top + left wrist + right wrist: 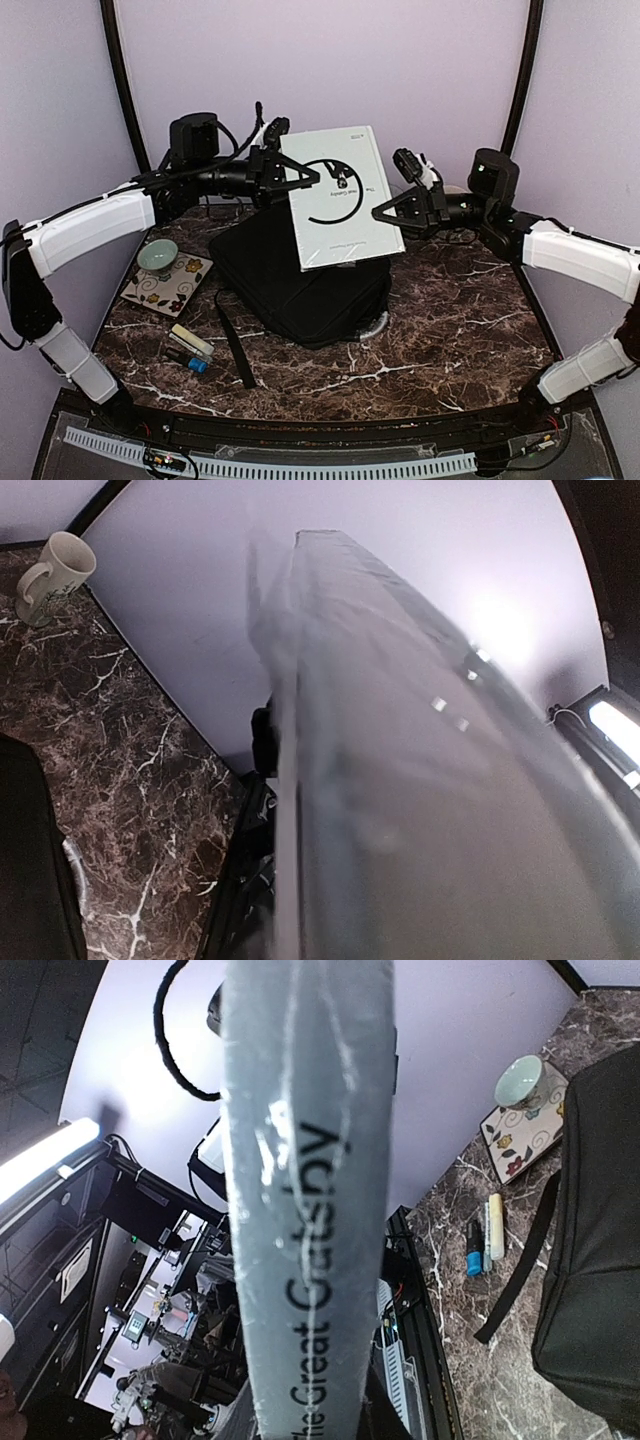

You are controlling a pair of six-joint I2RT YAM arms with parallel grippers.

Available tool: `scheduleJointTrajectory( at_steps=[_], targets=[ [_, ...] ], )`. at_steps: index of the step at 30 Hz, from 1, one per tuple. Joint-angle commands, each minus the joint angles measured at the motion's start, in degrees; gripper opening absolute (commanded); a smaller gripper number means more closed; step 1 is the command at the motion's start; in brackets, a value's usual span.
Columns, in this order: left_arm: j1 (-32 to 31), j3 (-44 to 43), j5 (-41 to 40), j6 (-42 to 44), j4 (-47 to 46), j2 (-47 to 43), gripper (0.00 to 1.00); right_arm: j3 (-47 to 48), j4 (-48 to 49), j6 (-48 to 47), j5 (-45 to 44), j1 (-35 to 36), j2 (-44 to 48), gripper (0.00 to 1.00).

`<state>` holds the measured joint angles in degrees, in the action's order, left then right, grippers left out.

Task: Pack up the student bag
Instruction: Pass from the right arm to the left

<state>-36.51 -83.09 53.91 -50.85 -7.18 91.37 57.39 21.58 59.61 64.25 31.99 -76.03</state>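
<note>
The student bag [300,290], a big black backpack, lies flat in the middle of the marble table, one strap [235,345] trailing toward the front. Above it a white book [340,195], "The Great Gatsby", hangs upright and slightly tilted. My right gripper [385,213] is shut on its right edge; the right wrist view shows the grey spine [300,1210] filling the jaws. My left gripper [305,180] reaches the book's left edge. In the left wrist view the blurred book [400,780] hides the fingers, so their grip is unclear.
A patterned coaster [165,285] with a pale green bowl [157,256] on it lies at the left. A yellow highlighter [190,340] and a blue-capped marker [195,362] lie at the front left. A white mug [55,575] stands by the back wall.
</note>
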Motion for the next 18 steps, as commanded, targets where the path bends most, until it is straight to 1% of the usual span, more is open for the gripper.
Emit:
scheduleJointTrajectory(
  at_steps=[1, 2, 5, 6, 7, 8, 9, 10, 11, 13, 16, 18],
  targets=[
    [0.9, 5.0, -4.3, 2.3, -1.9, -7.8, 0.07, 7.0, 7.2, -0.4, 0.1, 2.1, -0.8, 0.00],
    [0.9, 5.9, -4.9, 2.5, -1.0, -9.0, 0.00, 7.7, 6.9, -0.6, -0.3, 2.4, -1.4, 0.00],
    [2.8, 8.6, -6.4, 1.4, -0.9, -11.7, 0.00, 11.8, 1.0, -3.6, -1.3, 3.2, -4.1, 0.00],
    [3.0, 9.3, -6.7, -0.2, -1.8, -12.2, 0.00, 13.3, -1.8, -4.3, -1.9, 3.4, -4.9, 0.11],
    [3.2, 9.8, -6.7, -1.6, -3.3, -12.6, 0.00, 14.3, -2.8, -4.2, -2.3, 3.5, -5.7, 0.30],
    [3.5, 10.2, -6.9, -3.2, -4.8, -12.9, 0.00, 14.8, -3.2, -3.5, -3.3, 3.6, -6.5, 0.45],
    [3.8, 10.4, -7.4, -4.4, -6.2, -13.2, 0.00, 14.9, -3.5, -2.7, -4.8, 3.4, -7.1, 0.58],
    [4.2, 10.6, -8.1, -5.4, -7.4, -13.6, 0.00, 14.8, -3.5, -1.6, -6.4, 3.4, -7.6, 0.65],
    [4.7, 10.7, -8.8, -6.3, -8.5, -14.0, 0.00, 14.7, -3.3, -0.2, -7.9, 3.5, -8.2, 0.69],
    [6.0, 10.9, -10.7, -7.7, -9.6, -14.6, 0.00, 13.8, -1.5, 3.6, -11.3, 3.6, -8.9, 0.72],
    [8.3, 12.4, -13.2, -12.2, -14.1, -15.2, 0.00, 11.6, 3.3, 9.5, -16.7, 4.7, -8.7, 0.74],
    [9.7, 13.5, -13.5, -15.3, -17.5, -15.3, 0.00, 11.5, 3.4, 9.7, -19.9, 5.5, -8.3, 0.74]
  ],
)
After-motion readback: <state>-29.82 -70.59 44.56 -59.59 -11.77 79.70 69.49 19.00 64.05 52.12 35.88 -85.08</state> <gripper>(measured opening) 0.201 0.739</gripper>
